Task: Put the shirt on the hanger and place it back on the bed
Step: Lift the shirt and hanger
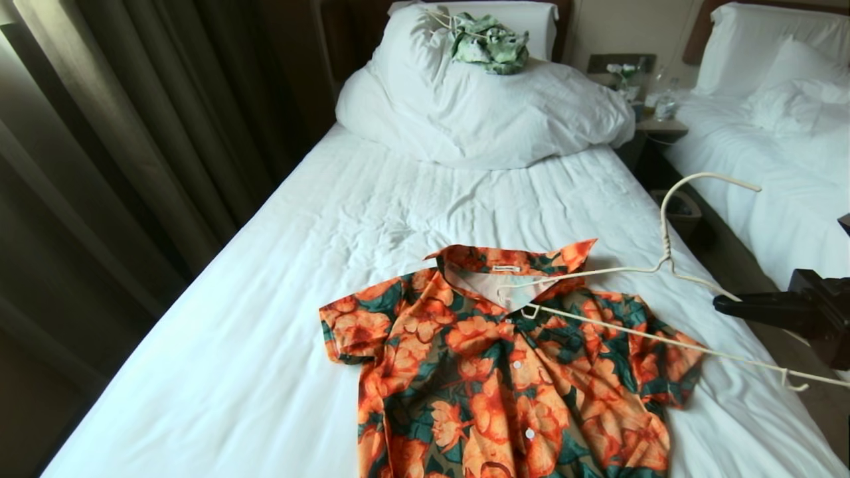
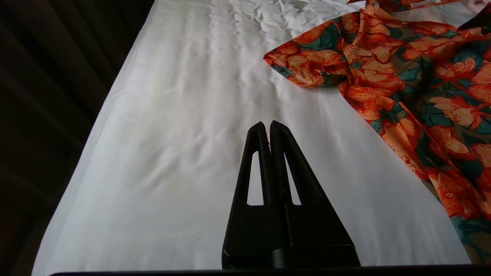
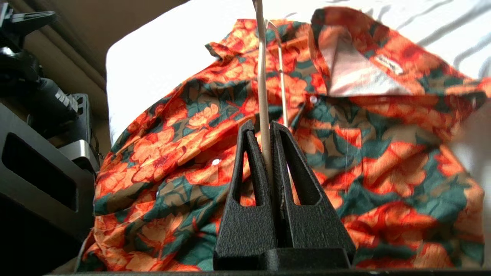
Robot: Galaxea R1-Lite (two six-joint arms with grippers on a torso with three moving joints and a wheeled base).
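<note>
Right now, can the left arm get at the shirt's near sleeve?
Probably yes. The left end effector hangs shut over bare sheet, and nothing lies between it and the shirt sleeve beside it.

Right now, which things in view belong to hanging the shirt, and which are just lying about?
Part of the job:
- shirt, flat on the bed
- hanger, one end inside the collar
- right gripper, shut on the hanger
- left gripper, shut, idle over the sheet

Lying about:
- green-and-white garment on the duvet
- second bed

Floral shirt [image 1: 505, 378] flat on bed [image 1: 279, 279]; cream hanger [image 1: 664, 265] tip inside collar, hook raised.
</note>
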